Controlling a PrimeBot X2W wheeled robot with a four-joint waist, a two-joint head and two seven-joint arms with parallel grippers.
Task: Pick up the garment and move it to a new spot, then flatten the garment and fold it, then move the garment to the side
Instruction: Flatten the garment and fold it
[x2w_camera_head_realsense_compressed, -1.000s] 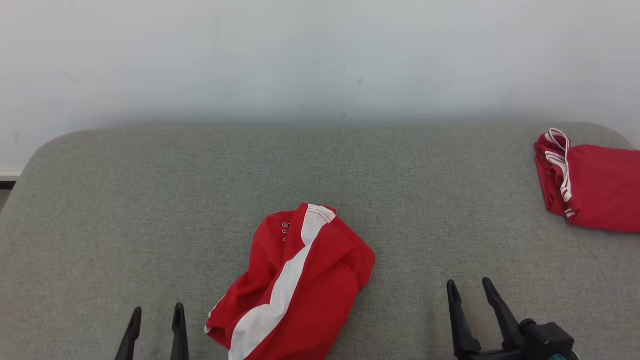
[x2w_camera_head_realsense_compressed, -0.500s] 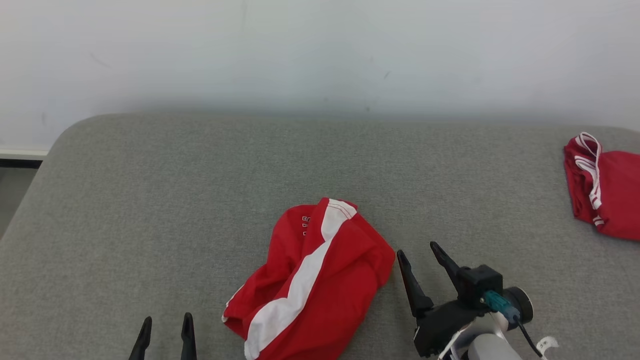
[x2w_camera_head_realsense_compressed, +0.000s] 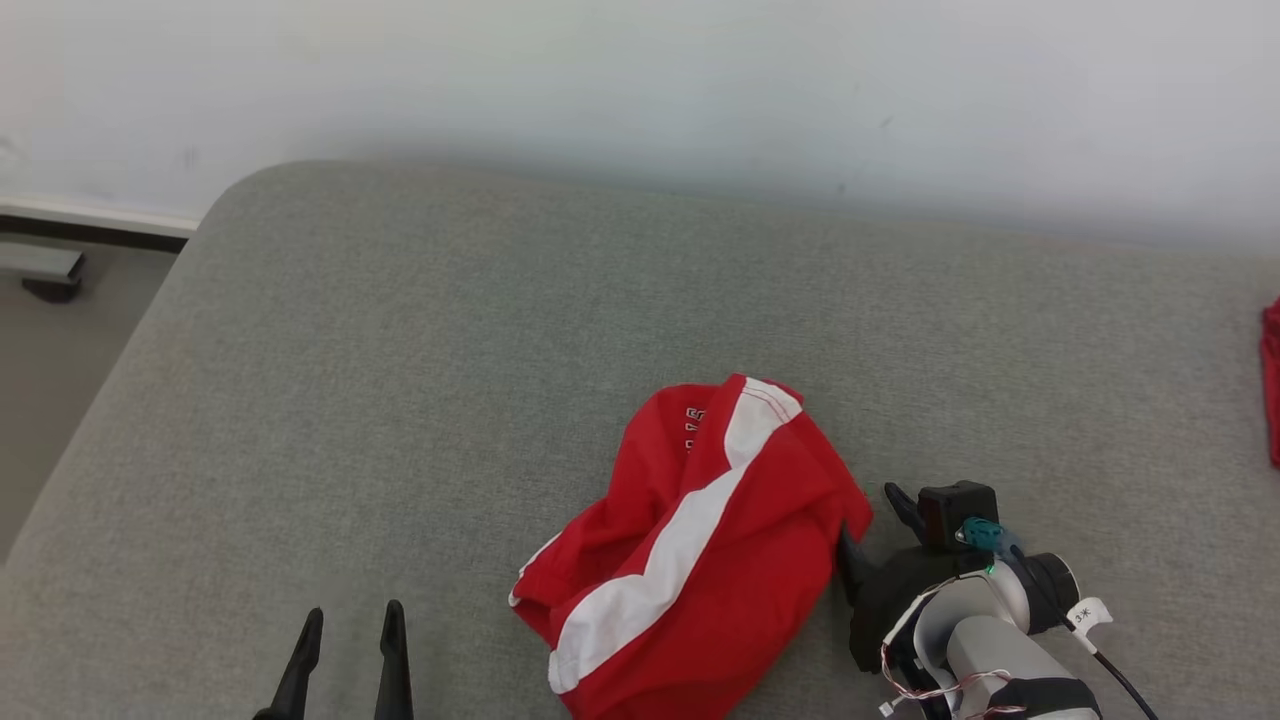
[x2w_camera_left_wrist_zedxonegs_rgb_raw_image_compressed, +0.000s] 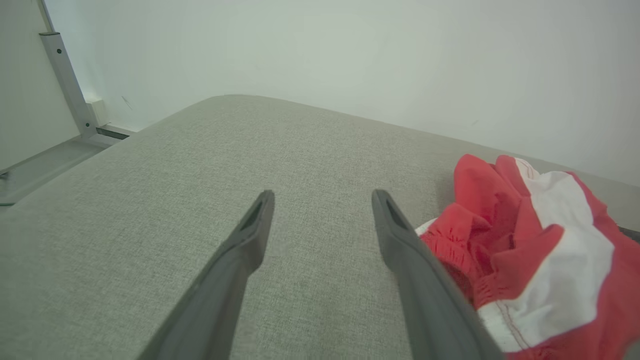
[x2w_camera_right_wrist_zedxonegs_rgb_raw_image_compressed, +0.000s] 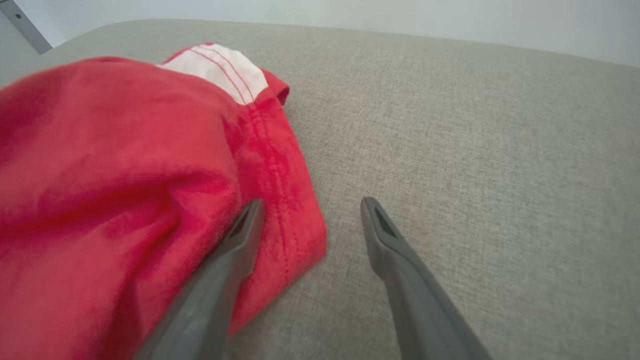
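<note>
1. Crumpled red-and-white garment (x2w_camera_head_realsense_compressed: 700, 560) on grey padded surface (x2w_camera_head_realsense_compressed: 400, 350), near edge, right of centre.
2. Right gripper (x2w_camera_head_realsense_compressed: 869, 514) at garment's right hem, jaws wide apart, nothing held.
3. Left gripper (x2w_camera_head_realsense_compressed: 354, 610) near left, apart from garment, jaws spread, empty.

The left gripper (x2w_camera_head_realsense_compressed: 352, 612) stays low at the near left, jaws apart. The right gripper (x2w_camera_head_realsense_compressed: 866, 510) sits farther, jaws wide.

The red garment (x2w_camera_head_realsense_compressed: 700, 550) with a wide white stripe lies crumpled in a heap on grey fabric.
</note>
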